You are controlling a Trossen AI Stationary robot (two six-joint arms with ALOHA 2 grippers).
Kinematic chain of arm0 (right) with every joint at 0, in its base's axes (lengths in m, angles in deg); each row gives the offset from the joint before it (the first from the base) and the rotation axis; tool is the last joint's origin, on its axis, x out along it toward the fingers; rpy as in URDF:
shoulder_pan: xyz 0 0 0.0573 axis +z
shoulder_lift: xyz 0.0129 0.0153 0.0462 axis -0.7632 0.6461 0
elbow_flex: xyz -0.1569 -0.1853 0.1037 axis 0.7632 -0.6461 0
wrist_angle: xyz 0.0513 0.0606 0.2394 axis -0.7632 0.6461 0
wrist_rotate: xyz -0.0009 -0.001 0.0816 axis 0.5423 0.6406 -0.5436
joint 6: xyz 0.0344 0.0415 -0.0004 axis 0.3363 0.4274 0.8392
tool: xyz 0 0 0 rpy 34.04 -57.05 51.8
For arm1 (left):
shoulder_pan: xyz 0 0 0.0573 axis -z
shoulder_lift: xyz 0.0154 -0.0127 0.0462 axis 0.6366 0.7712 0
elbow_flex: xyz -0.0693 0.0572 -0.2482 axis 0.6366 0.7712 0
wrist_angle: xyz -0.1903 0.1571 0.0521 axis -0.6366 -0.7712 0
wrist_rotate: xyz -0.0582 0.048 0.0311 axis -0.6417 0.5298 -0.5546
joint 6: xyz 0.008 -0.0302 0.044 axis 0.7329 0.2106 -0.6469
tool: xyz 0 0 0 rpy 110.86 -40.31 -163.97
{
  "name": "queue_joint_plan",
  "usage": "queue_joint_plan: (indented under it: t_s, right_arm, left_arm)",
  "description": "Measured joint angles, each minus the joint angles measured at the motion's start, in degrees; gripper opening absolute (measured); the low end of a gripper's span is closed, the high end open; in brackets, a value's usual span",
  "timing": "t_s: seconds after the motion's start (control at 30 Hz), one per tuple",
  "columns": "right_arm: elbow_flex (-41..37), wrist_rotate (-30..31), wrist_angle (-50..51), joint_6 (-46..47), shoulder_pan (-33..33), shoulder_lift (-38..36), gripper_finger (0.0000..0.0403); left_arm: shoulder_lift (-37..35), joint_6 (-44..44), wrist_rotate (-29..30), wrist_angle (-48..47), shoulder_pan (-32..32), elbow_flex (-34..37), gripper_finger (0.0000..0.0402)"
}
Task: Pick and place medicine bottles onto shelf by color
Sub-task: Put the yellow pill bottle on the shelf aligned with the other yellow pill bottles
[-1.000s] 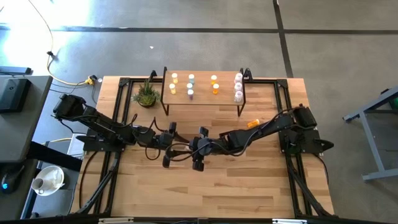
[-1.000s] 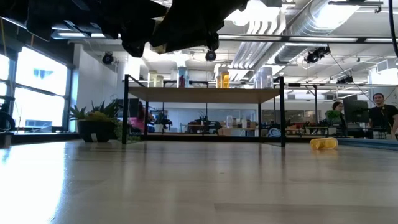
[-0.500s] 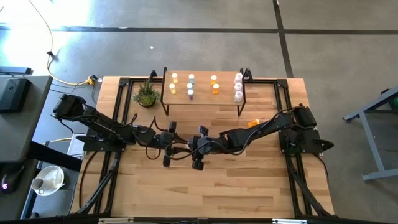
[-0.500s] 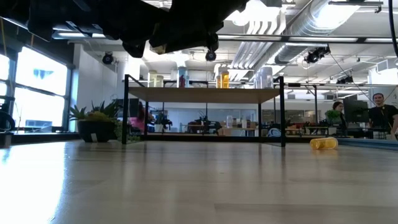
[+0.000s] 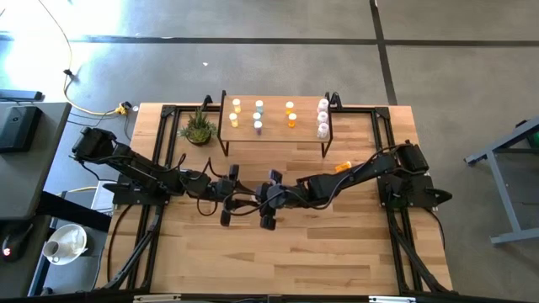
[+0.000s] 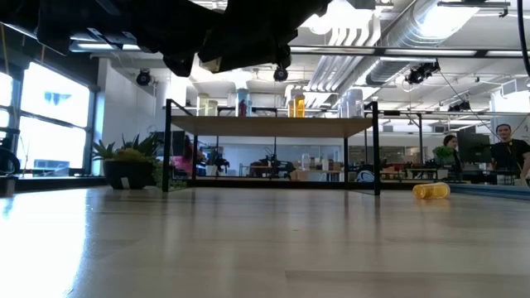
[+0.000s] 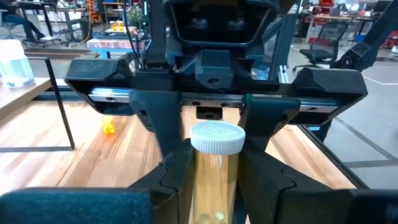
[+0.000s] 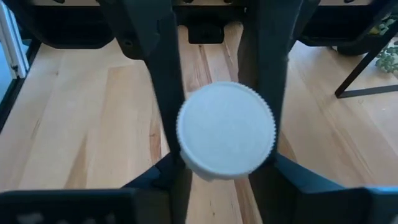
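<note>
The left gripper (image 7: 214, 168) was closed on the body of a small bottle (image 7: 214, 186), one dark finger (image 7: 179, 171) pressed against each side. The bottle was a narrow cylinder with a clear, yellow-tinted body, a ribbed white cap and a few pills lying at its far end. The right gripper (image 8: 225, 171) met it head-on from the cap end, though whether it gripped or had let go could not be told. The right wrist view saw only the round white cap (image 8: 226, 129), face on; the left wrist view alone showed the tinted body and the pills. From above, both grippers sat nose to nose at the middle of the worktop (image 5: 337, 244), left (image 5: 238, 200) and right (image 5: 263, 200), with the held bottle hidden between them. The shelf (image 5: 274, 128) stood at the worktop's back edge and carried bottles in groups: yellow (image 5: 236, 105), pale blue (image 5: 258, 107), orange (image 5: 290, 107) and pinkish-white (image 5: 322, 105). A plant (image 5: 199, 128) stood beside the shelf's left end. One more bottle (image 5: 342, 167) lay on its side near the shelf's right front leg; the low view showed it as yellow (image 6: 431, 191), with people (image 6: 505, 149) in the room behind.
</note>
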Motion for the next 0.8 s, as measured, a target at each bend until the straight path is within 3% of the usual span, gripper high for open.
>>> queue_joint_plan:
  t_s: [0.3, 0.8]
  right_arm:
    - [7.94, 0.39, 13.78, 0.12, -0.08, -0.02, 0.0195]
    - [24.83, 0.80, 32.32, -1.90, -0.21, -0.02, 0.0200]
  left_arm:
    - [-1.31, -2.31, 0.40, -0.13, 0.00, -0.09, 0.0097]
    - [-11.53, -5.00, -0.24, -4.94, -5.43, -0.07, 0.0097]
